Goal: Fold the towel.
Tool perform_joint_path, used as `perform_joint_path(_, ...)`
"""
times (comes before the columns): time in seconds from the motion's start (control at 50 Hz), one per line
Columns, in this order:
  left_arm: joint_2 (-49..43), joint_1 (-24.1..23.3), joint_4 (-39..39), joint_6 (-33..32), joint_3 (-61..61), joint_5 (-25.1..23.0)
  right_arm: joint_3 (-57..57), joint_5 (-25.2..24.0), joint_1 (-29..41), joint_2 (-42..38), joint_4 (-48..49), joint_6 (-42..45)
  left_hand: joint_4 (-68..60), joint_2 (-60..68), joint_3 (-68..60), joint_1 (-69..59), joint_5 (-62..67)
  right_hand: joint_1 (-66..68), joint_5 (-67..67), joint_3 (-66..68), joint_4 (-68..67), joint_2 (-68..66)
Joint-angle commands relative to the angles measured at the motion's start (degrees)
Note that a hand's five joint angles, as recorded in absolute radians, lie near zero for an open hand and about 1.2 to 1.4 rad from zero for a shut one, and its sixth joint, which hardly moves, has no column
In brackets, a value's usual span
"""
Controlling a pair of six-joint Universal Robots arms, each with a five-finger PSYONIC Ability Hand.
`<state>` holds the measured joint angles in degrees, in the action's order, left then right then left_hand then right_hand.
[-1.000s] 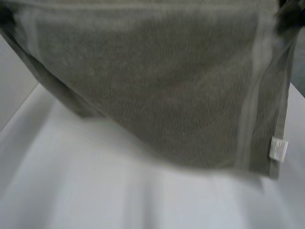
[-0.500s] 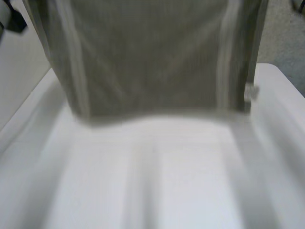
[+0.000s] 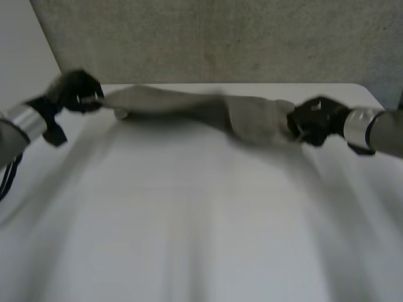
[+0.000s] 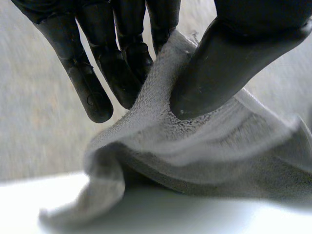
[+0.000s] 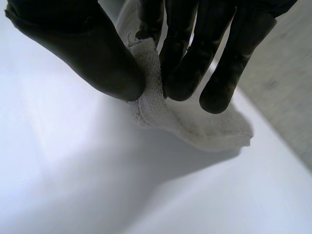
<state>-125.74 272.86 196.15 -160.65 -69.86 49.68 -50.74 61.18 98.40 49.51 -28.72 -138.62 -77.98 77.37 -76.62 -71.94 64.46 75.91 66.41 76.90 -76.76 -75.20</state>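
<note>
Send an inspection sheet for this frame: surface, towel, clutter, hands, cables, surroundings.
Surface: white table.
Job's things: grey towel, bunched into a long band strung between both hands near the table's far edge.
Clutter: nothing seen.
Hands: left hand pinches one towel end in its fingers; right hand pinches the other end likewise.
Cables: black cables by the left arm.
Surroundings: speckled grey backdrop beyond the table's far edge.

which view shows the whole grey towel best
The head view: the grey terry towel stretches bunched from the black left hand to the black right hand. Each wrist view gives a close-up of the end its hand pinches.
</note>
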Motion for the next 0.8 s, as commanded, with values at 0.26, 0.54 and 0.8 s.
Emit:
perform_joint_path(0.26,28.4,15.2,-10.0,-17.8,-27.3,-15.8,-29.7,-11.1,-11.9,31.1,7.7,-5.1,-2.0,2.6,-3.4,-8.1,5.5,4.1,3.6,3.1,-3.2,-4.8)
perform_joint_path(0.54,32.4,20.3,-5.0,-14.6,-33.4,-19.6,-32.1,-15.0,-23.1,35.1,7.6,-4.5,-2.0,2.6,-3.4,-8.1,5.5,4.1,3.6,3.1,-3.2,-4.8)
perform_joint_path(0.8,13.2,7.4,-1.6,-14.4,-22.7,-4.4,-23.2,-7.2,-11.9,18.0,11.3,-6.0,-2.0,2.6,-3.4,-8.1,5.5,4.1,3.6,3.1,-3.2,-4.8)
